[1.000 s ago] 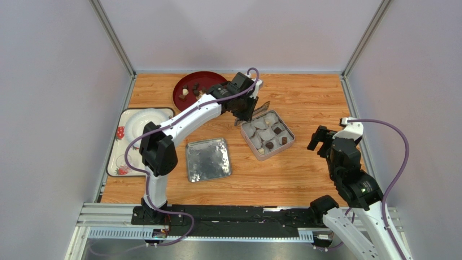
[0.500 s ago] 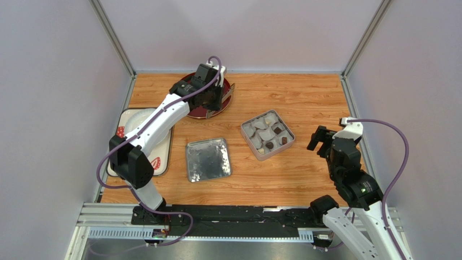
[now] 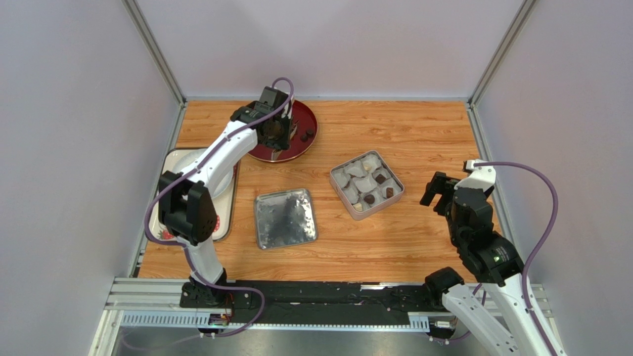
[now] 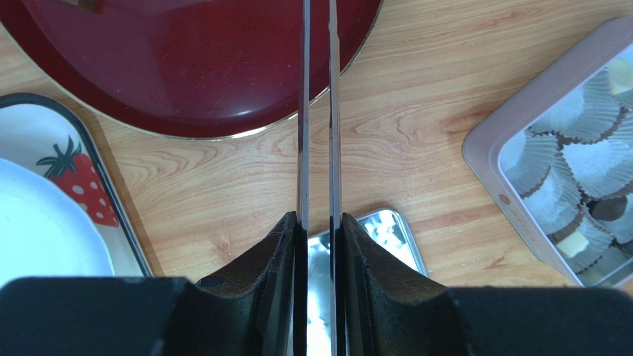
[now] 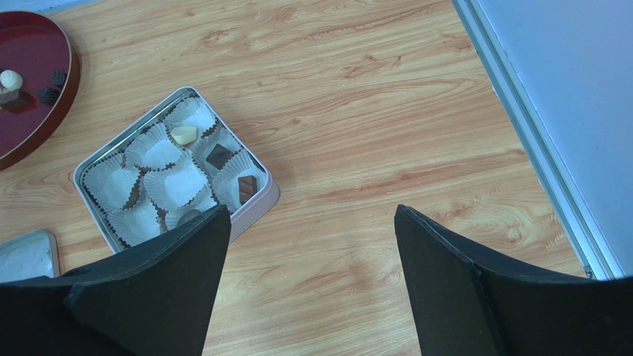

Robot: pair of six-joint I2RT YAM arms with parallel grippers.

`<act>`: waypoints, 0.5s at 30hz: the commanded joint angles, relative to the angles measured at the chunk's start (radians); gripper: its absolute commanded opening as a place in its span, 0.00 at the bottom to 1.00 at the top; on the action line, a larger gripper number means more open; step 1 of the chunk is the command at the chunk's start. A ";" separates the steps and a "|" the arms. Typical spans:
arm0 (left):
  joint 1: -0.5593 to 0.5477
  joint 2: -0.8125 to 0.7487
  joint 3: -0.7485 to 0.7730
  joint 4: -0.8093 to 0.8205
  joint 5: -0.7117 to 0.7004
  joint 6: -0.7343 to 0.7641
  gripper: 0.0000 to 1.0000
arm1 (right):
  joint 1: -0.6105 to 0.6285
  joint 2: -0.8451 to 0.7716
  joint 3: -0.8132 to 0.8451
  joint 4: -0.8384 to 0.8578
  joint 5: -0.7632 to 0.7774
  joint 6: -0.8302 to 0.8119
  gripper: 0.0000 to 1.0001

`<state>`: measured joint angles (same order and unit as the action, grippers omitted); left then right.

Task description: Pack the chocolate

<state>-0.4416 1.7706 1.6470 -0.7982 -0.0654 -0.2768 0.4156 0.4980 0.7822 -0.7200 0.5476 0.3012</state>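
Observation:
Dark and cream chocolate pieces (image 3: 304, 136) lie on the red plate (image 3: 297, 148), which also shows in the right wrist view (image 5: 44, 111) with pieces (image 5: 9, 78). More chocolate (image 3: 380, 179) sits in paper cups inside the square tin (image 3: 336, 176); the right wrist view shows a cream piece (image 5: 184, 134) and dark ones (image 5: 218, 156). My left gripper (image 3: 278, 137) hangs over the red plate, shut on thin metal tongs (image 4: 303, 111) whose blades run nearly parallel past the top of the left wrist view, tips hidden. Right of the tin, my right gripper (image 5: 312, 215) stands open above bare wood.
The tin's silver lid (image 3: 285, 218) lies flat left of the tin. A strawberry-print tray (image 3: 165, 182) carrying a white plate sits at the left edge. Grey walls close the table on three sides; a metal rail (image 5: 520, 111) runs along the right.
The left arm swung left from the tin to the red plate, carrying the tongs. The right arm has not moved.

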 commanded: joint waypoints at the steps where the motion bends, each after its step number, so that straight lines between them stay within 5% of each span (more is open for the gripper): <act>1: 0.012 0.046 0.071 0.017 -0.002 0.030 0.36 | 0.000 0.007 -0.001 0.040 0.006 -0.011 0.85; 15: 0.015 0.142 0.135 -0.001 0.033 0.054 0.43 | 0.000 0.013 -0.003 0.040 0.009 -0.014 0.85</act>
<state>-0.4313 1.9034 1.7313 -0.7986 -0.0574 -0.2409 0.4156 0.5083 0.7822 -0.7200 0.5480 0.3000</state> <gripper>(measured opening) 0.425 0.855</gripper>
